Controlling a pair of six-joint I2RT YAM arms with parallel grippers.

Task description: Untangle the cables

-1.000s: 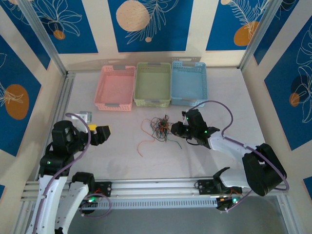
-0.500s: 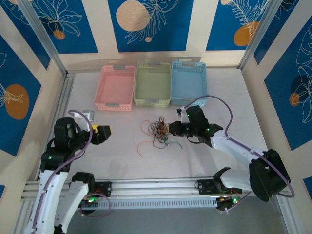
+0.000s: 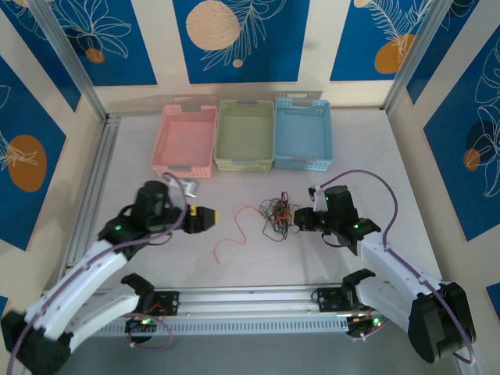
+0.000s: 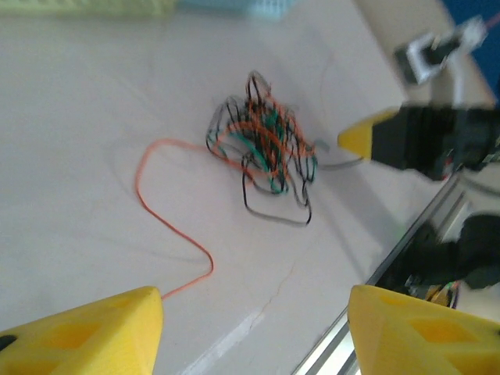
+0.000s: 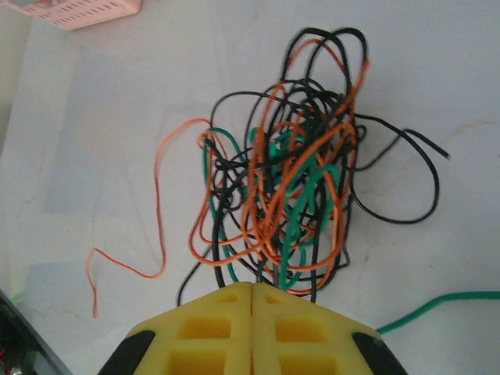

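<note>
One knot of cables: black, orange and green wires bunched together on the counter, a little right of centre and nearer than the baskets.
Loose orange strand: trails out of the knot to the left and curls toward the near edge, lying flat. From the left wrist, the loose orange strand runs out of sight behind the left finger.
Green strand: leaves the knot on its own, just beside the right gripper.
Handling: probably light, limp and a little springy. A pull on one wire will likely drag the whole knot unless the knot is pinned. The wires are thin and smooth, so a full pinch is needed. Nothing looks fragile.
Where to take hold: the free end or outer curl of the orange strand, well clear of the knot, so it draws out lengthwise. The wide black outer loop looks the next easiest.
Right gripper: clenched at the right edge of the knot. From its own wrist, the right gripper has its fingers pressed together and a few strands vanish under the tips, so it appears to pinch them.
Right arm: reaches in from the near right corner, with the wrist pointing left.
Left gripper: released, fingers wide apart, grasping nothing, just left of the orange strand.
Left arm: stretched diagonally from the near left corner, with the wrist pointing right.
Baskets: pink, green and blue in a row at the far side, well apart from the knot.
</note>
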